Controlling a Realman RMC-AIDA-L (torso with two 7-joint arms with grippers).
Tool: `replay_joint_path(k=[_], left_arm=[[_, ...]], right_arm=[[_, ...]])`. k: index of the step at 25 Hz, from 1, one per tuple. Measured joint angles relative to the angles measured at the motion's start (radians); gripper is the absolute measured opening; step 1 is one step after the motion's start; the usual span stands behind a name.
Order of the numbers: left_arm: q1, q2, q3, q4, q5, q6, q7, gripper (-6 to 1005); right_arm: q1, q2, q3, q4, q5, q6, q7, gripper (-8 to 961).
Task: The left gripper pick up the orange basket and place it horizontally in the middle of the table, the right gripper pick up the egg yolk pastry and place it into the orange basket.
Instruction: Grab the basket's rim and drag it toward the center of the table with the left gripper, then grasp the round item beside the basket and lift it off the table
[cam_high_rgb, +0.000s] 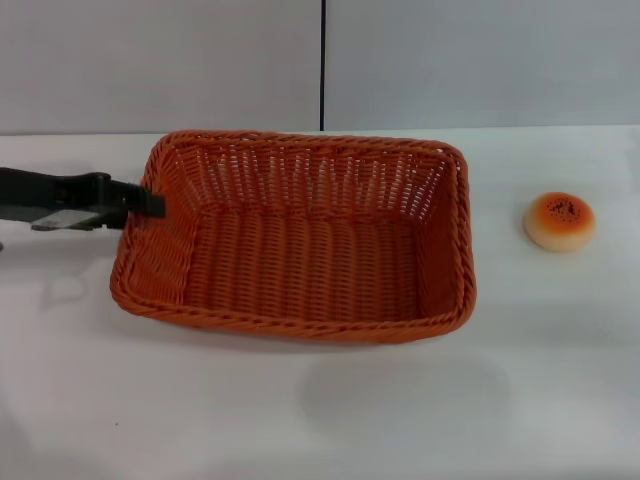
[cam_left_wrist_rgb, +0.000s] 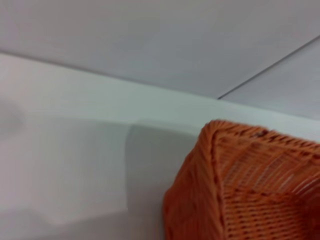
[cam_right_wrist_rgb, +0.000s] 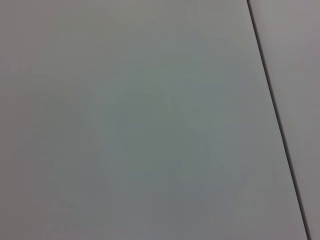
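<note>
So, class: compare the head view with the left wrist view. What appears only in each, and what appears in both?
Only the head view shows the left gripper at the basket's left rim, the egg yolk pastry lying apart to the basket's right, and the whole basket interior. Only the left wrist view shows one basket corner close up. Both show the orange basket, the white table and the grey wall.

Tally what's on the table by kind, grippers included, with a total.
Orange basket: 1
Egg yolk pastry: 1
Left gripper, at the basket's left rim: 1
Total: 3
The right gripper is not in view.
</note>
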Motion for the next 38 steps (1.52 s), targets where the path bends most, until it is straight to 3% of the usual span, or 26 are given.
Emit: replay_joint_path(k=[4, 7, 9, 11, 14, 16, 18, 19, 20, 21, 25, 29, 32, 34, 38], left_arm=[[0.005, 0.003, -0.083, -0.048, -0.070, 0.008, 0.078, 683], [0.007, 0.006, -0.129, -0.069, -0.079, 0.009, 0.113, 735], [0.017, 0.002, -0.218, -0.083, -0.090, 0.004, 0.196, 770], [0.023, 0.001, -0.250, -0.088, -0.099, 0.000, 0.230, 770], [0.049, -0.002, -0.345, -0.134, -0.182, -0.009, 0.376, 770], [0.059, -0.002, -0.374, -0.159, -0.222, -0.013, 0.426, 769], [0.059, -0.002, -0.374, -0.159, -0.222, -0.013, 0.426, 769], [0.100, -0.002, -0.449, -0.257, -0.351, -0.022, 0.594, 769], [0.100, -0.002, -0.449, -0.257, -0.351, -0.022, 0.594, 769], [0.123, -0.001, -0.472, -0.321, -0.428, -0.020, 0.684, 769], [0.165, 0.000, -0.484, -0.390, -0.523, -0.021, 0.827, 770], [0.173, -0.001, -0.487, -0.426, -0.533, -0.032, 0.870, 770], [0.172, -0.001, -0.488, -0.448, -0.532, -0.032, 0.889, 770], [0.172, -0.001, -0.484, -0.454, -0.528, -0.033, 0.902, 770], [0.174, -0.001, -0.481, -0.456, -0.527, -0.032, 0.908, 770]], right_arm=[[-0.004, 0.000, 0.000, 0.000, 0.000, -0.004, 0.001, 409], [-0.007, 0.000, 0.000, 0.000, 0.000, -0.007, 0.002, 408], [-0.016, 0.000, -0.023, -0.026, -0.024, -0.008, 0.022, 408], [-0.022, 0.000, -0.042, -0.057, -0.043, -0.008, 0.053, 408], [-0.055, 0.006, -0.119, -0.226, -0.110, 0.005, 0.289, 407], [-0.063, 0.007, -0.132, -0.263, -0.126, 0.007, 0.345, 407], [-0.083, 0.009, -0.159, -0.357, -0.173, 0.009, 0.500, 407], [-0.098, 0.009, -0.186, -0.462, -0.235, 0.009, 0.673, 407], [-0.098, 0.009, -0.186, -0.462, -0.235, 0.009, 0.673, 407], [-0.103, 0.010, -0.198, -0.524, -0.279, 0.009, 0.770, 406], [-0.102, 0.006, -0.233, -0.734, -0.482, 0.000, 1.140, 406], [-0.070, -0.001, -0.301, -0.818, -0.650, -0.019, 1.385, 408], [-0.056, -0.006, -0.328, -0.824, -0.690, -0.025, 1.450, 408], [-0.016, -0.032, -0.356, -0.823, -0.792, -0.027, 1.556, 409], [0.024, -0.049, -0.357, -0.814, -0.913, -0.025, 1.621, 410]])
